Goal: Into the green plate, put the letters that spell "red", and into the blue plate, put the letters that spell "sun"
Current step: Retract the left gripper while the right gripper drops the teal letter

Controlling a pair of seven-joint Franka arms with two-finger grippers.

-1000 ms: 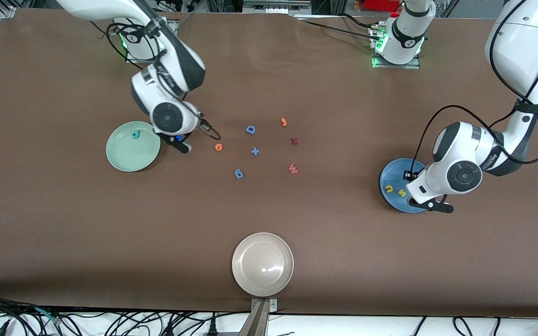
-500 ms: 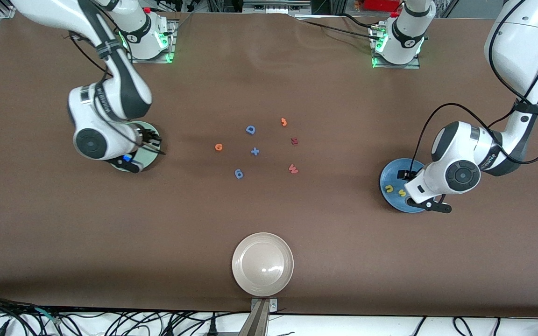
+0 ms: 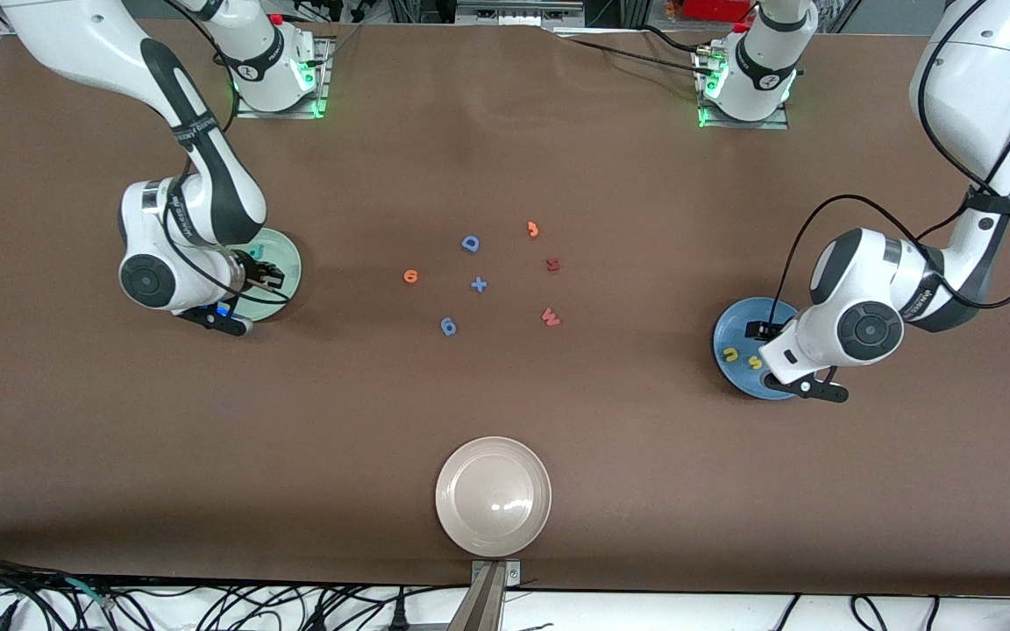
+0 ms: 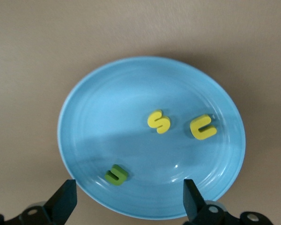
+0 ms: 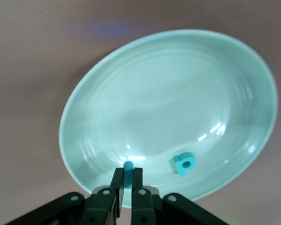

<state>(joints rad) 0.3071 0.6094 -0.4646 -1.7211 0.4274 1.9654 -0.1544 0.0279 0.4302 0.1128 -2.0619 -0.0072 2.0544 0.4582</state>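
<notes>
Over the green plate (image 5: 107,108), the right gripper (image 5: 128,183) is clamped on a teal "r" (image 5: 128,166), seen only in the right wrist view, with the teal "d" (image 5: 183,164) lying in the plate. Left wrist view alone shows the olive "n" (image 4: 116,174) beside the yellow "s" (image 4: 158,121) and "u" (image 4: 203,127) in the blue plate (image 4: 107,93), the left gripper (image 4: 127,200) spread wide above. Front view: the orange "e" (image 3: 410,276) lies on the table (image 3: 505,421).
</notes>
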